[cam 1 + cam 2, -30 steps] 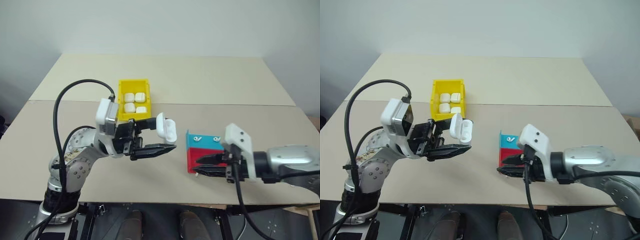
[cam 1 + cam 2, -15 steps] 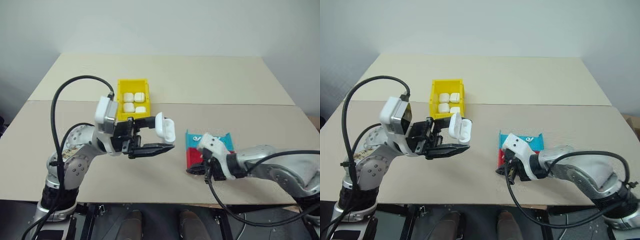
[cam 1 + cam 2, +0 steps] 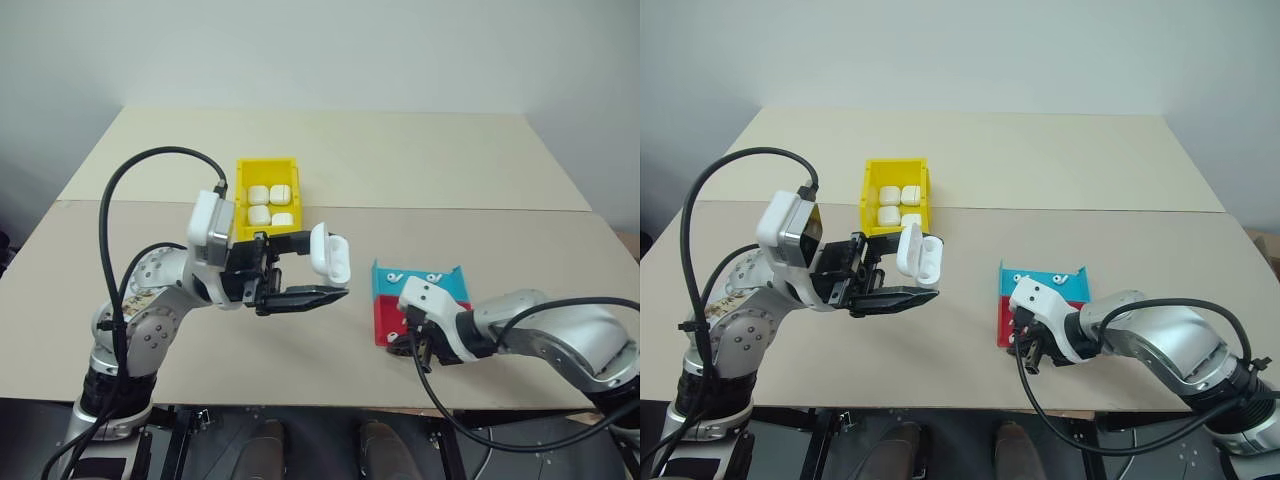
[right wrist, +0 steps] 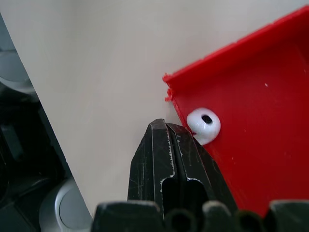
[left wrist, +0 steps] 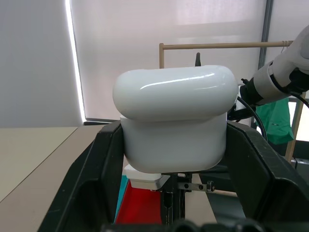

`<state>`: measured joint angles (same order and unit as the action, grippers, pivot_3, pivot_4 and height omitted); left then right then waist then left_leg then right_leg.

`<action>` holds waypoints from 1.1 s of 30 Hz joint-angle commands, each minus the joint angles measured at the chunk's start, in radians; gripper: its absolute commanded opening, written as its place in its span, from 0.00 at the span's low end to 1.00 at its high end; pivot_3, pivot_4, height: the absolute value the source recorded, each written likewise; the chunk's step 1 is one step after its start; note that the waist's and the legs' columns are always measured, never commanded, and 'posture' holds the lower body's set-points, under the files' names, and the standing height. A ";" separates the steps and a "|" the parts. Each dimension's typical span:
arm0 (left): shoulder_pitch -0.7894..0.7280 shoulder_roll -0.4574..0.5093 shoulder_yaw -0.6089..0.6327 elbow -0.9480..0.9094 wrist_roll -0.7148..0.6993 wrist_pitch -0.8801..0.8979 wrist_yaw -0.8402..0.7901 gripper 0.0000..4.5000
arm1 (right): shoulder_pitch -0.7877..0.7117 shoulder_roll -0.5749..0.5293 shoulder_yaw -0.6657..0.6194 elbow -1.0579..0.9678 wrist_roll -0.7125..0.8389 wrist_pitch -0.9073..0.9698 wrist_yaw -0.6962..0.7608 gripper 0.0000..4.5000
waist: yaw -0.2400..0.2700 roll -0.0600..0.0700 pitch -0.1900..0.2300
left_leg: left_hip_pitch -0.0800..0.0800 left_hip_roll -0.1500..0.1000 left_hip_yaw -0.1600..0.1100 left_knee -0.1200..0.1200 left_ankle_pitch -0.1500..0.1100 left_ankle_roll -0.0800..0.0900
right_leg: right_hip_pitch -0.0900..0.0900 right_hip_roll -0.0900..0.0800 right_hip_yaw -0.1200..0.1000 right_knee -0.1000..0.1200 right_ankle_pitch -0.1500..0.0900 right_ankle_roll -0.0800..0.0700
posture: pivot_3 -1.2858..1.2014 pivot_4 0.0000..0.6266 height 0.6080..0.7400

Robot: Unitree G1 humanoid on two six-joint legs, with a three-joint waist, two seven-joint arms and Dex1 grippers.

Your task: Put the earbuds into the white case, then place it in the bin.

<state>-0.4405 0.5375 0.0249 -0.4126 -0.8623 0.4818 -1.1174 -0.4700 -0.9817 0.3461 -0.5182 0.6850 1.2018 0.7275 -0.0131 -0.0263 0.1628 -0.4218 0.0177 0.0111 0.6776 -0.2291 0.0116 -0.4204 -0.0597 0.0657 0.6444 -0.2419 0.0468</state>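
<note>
Case: white case (image 3: 331, 252), lid open, was clamped in the left gripper (image 3: 322, 281) above the table (image 3: 400, 160).
Right gripper (image 4: 175, 131): fingers together at the red tray (image 4: 260, 125) corner, tips against an earbud (image 4: 203, 124).
Bin (image 3: 246, 172): yellow, holding four cases.
</note>
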 commanded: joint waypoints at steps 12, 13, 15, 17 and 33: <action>-0.011 -0.012 0.003 -0.015 0.001 -0.028 -0.011 0.62 | -0.013 -0.025 -0.070 0.032 -0.073 -0.010 0.058 0.01 | 0.000 0.000 0.000 | 0.000 0.000 0.000 0.000 0.000 0.000 | 0.000 0.000 0.000 0.000 0.000 0.000 | 0.52 0.24 1.00; -0.011 -0.013 0.003 -0.015 0.002 -0.028 -0.011 0.62 | -0.010 -0.028 -0.077 0.027 -0.072 -0.011 0.063 0.01 | 0.000 0.000 0.000 | 0.000 0.000 0.000 0.000 0.000 0.000 | 0.000 0.000 0.000 0.000 0.000 0.000 | 0.52 0.24 1.00; -0.009 -0.013 0.004 -0.017 0.001 -0.028 -0.011 0.62 | 0.002 -0.043 -0.091 0.008 -0.079 -0.027 0.072 0.01 | 0.000 0.000 0.000 | 0.000 0.000 0.000 0.000 0.000 0.000 | 0.000 0.000 0.000 0.000 0.000 0.000 | 0.52 0.24 1.00; -0.006 -0.012 0.006 -0.019 0.001 -0.028 -0.011 0.62 | 0.012 -0.049 -0.107 -0.007 -0.083 -0.037 0.075 0.01 | 0.000 0.000 0.000 | 0.000 0.000 0.000 0.000 0.000 0.000 | 0.000 0.000 0.000 0.000 0.000 0.000 | 0.52 0.24 1.00; 0.030 0.003 0.019 -0.055 -0.011 -0.024 0.014 0.62 | -0.003 -0.186 -0.165 -0.194 -0.120 -0.145 0.177 0.61 | -0.007 0.000 0.000 | 0.002 0.001 0.000 0.000 0.000 0.000 | 0.000 0.001 0.001 0.001 0.000 -0.001 | 0.52 0.24 1.00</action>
<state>-0.4122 0.5411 0.0252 -0.4259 -0.8647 0.4751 -1.1096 -0.4566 -1.1672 0.1707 -0.6754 0.5776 1.0685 0.9044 -0.0203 -0.0261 0.1628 -0.4199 0.0190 0.0112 0.6773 -0.2291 0.0116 -0.4203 -0.0586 0.0663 0.6459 -0.2419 0.0460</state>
